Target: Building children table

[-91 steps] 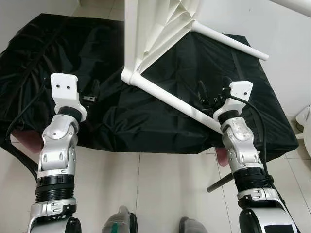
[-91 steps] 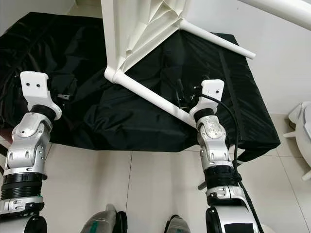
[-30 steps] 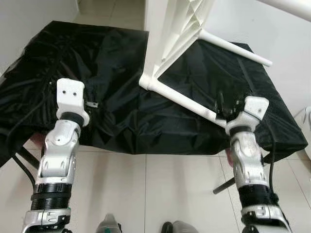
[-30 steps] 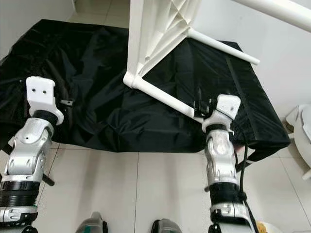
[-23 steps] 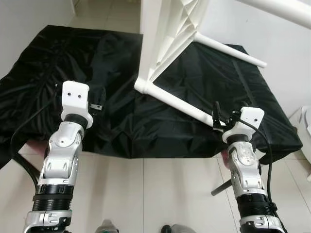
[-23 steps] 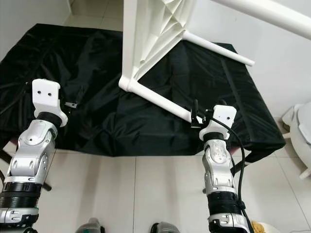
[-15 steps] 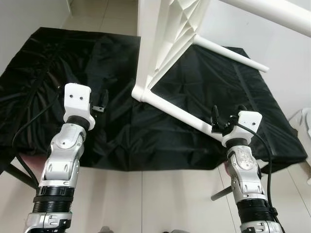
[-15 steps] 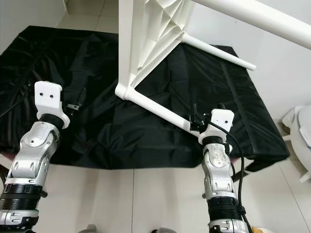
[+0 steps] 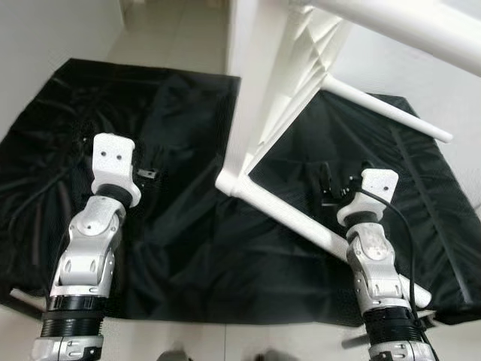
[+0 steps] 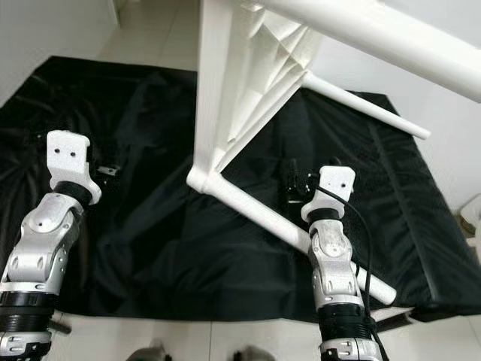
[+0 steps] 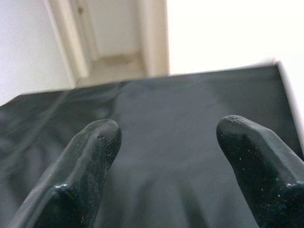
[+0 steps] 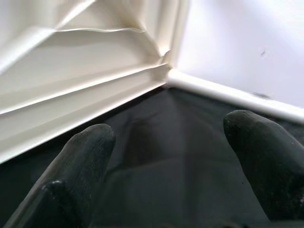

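The white children's table (image 9: 263, 98) lies on its side on a black cloth (image 9: 173, 248), its ribbed underside (image 12: 71, 71) facing my right arm. One long white leg (image 9: 301, 226) runs from the lower corner toward me and passes under my right forearm. A second leg (image 9: 391, 113) lies further back, and a third (image 9: 406, 30) crosses overhead. My right gripper (image 9: 342, 184) hovers open just beyond the near leg, empty, pointing at the underside. My left gripper (image 11: 166, 137) is open over bare cloth, left of the table, holding nothing.
The black cloth covers a low platform whose front edge (image 10: 225, 316) is close to my body. A white wall (image 9: 45, 45) stands at the left and another at the right; pale floor tiles (image 9: 173, 30) and a doorway (image 11: 109, 33) lie beyond the cloth.
The camera has come forward, so the table and cloth look nearer. My right gripper, at the tip of the near leg before, is now just beyond it, closer to the tabletop.
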Controlling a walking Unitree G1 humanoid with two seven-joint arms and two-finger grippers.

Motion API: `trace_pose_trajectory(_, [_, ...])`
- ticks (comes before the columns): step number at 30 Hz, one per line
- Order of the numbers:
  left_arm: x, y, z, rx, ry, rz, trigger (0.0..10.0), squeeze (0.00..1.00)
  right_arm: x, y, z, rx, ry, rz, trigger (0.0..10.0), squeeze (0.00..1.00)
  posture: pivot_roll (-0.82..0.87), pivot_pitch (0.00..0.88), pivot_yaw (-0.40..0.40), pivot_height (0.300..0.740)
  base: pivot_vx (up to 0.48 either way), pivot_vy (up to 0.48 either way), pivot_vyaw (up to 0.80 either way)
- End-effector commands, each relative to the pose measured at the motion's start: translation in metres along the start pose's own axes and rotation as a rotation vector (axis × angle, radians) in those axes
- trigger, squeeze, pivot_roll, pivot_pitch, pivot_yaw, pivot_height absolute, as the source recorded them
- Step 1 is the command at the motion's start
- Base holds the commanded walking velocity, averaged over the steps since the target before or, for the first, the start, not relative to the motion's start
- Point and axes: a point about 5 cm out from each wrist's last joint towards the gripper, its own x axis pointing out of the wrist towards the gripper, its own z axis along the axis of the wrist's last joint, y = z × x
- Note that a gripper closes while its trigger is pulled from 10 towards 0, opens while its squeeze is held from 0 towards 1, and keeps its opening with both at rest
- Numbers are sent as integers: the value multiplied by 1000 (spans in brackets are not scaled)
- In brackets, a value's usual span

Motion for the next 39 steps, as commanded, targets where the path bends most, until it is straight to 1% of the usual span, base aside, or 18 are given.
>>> trace_pose_trajectory(1, [-1, -4, -4, -12, 20, -23, 10000, 0, -2, -3, -2, -5, 15, -7, 10000, 0, 89, 77, -68, 740, 0, 0, 0])
trace_pose_trajectory(7, [-3, -8, -2, -19, 8, -79, 10000, 0, -1, -3, -3, -7, 19, -3, 10000, 0, 92, 76, -69, 740, 0, 0, 0])
trace_pose_trajectory(9, [-5, -14, 1, -12, -9, -174, 10000, 0, -1, -3, -3, -9, 20, -2, 10000, 0, 91, 74, -66, 740, 0, 0, 0])
trace_pose_trajectory(10, [-5, -14, 1, -12, -9, -174, 10000, 0, -1, -3, -3, -9, 20, -2, 10000, 0, 91, 74, -66, 740, 0, 0, 0])
trace_pose_trajectory(12, [-6, -17, 1, -9, -9, -221, 10000, 0, -1, -3, -3, -9, 21, -2, 10000, 0, 91, 74, -66, 740, 0, 0, 0])
trace_pose_trajectory(13, [-7, -21, 1, -1, -3, -277, 10000, 0, -1, -3, -3, -9, 21, -3, 10000, 0, 91, 75, -64, 740, 0, 0, 0])
trace_pose_trajectory(14, [-7, -21, 1, -1, -3, -277, 10000, 0, -1, -3, -3, -9, 21, -3, 10000, 0, 91, 75, -64, 740, 0, 0, 0])
trace_pose_trajectory(15, [-10, -28, 2, 11, -8, -355, 10000, 0, -1, -3, -3, -9, 21, -4, 10000, 0, 90, 77, -65, 740, 0, 0, 0])
trace_pose_trajectory(17, [-10, -28, 2, 11, -8, -355, 10000, 0, -1, -3, -3, -9, 21, -4, 10000, 0, 90, 77, -65, 740, 0, 0, 0])
trace_pose_trajectory(18, [-13, -34, 2, 5, -7, -445, 10000, 0, 0, -3, -2, -10, 20, -6, 10000, 0, 93, 81, -67, 740, 0, 0, 0])
trace_pose_trajectory(19, [-13, -34, 2, 5, -7, -445, 10000, 0, 0, -3, -2, -10, 20, -6, 10000, 0, 93, 81, -67, 740, 0, 0, 0])
trace_pose_trajectory(21, [-16, -43, 3, 13, 12, -608, 10000, 0, 0, -6, -2, -14, 20, -14, 10000, 0, 90, 88, -63, 740, 0, 0, 0])
trace_pose_trajectory(22, [-16, -43, 3, 13, 12, -608, 10000, 0, 0, -6, -2, -14, 20, -14, 10000, 0, 90, 88, -63, 740, 0, 0, 0])
trace_pose_trajectory(25, [-13, -47, 6, 11, 22, -711, 10000, 0, 1, -10, -2, -19, 20, -28, 10000, 0, 88, 91, -61, 740, 0, 0, 0])
trace_pose_trajectory(28, [-11, -47, 8, 46, 10, -720, 10000, 0, 2, -10, -2, -20, 20, -30, 10000, 0, 87, 92, -60, 740, 0, 0, 0])
trace_pose_trajectory(31, [2, -45, 11, 91, 13, -677, 10000, 0, 2, -11, -1, -21, 17, -39, 10000, 0, 80, 91, -55, 740, 0, 0, 0])
trace_pose_trajectory(32, [2, -45, 11, 91, 13, -677, 10000, 0, 2, -11, -1, -21, 17, -39, 10000, 0, 80, 91, -55, 740, 0, 0, 0])
trace_pose_trajectory(39, [17, -32, 14, 113, 44, -540, 10000, 0, 3, -12, 1, -21, 9, -52, 10000, 0, 71, 88, -45, 740, 0, 0, 0])
